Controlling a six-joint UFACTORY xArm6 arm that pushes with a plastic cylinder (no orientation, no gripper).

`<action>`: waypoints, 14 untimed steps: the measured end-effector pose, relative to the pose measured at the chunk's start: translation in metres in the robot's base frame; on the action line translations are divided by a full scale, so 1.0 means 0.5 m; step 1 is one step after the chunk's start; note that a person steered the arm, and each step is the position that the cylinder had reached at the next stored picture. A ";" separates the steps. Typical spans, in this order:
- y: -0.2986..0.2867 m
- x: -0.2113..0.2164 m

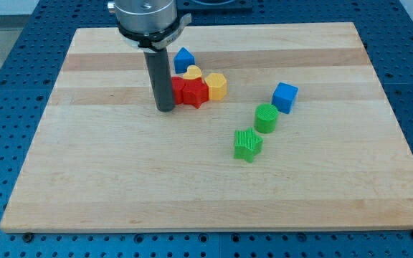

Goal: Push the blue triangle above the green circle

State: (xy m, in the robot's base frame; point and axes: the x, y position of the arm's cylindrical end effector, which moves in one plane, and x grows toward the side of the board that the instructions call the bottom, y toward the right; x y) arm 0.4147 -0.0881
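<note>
The blue triangle (184, 59) sits near the view's top centre, just above a cluster of a yellow block (192, 72), a red block (177, 89), a red star (195, 92) and a yellow hexagon (216, 86). The green circle (266, 117) lies to the view's right of centre. My tip (165, 109) rests on the board just left of the red block, below and left of the blue triangle, far left of the green circle.
A blue cube (285, 97) sits just up-right of the green circle. A green star (247, 144) lies down-left of it. The wooden board (120, 179) rests on a blue perforated table (6, 72).
</note>
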 end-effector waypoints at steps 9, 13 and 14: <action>0.118 -0.238; 0.069 -0.230; 0.073 -0.213</action>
State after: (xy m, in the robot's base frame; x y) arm 0.3083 -0.0517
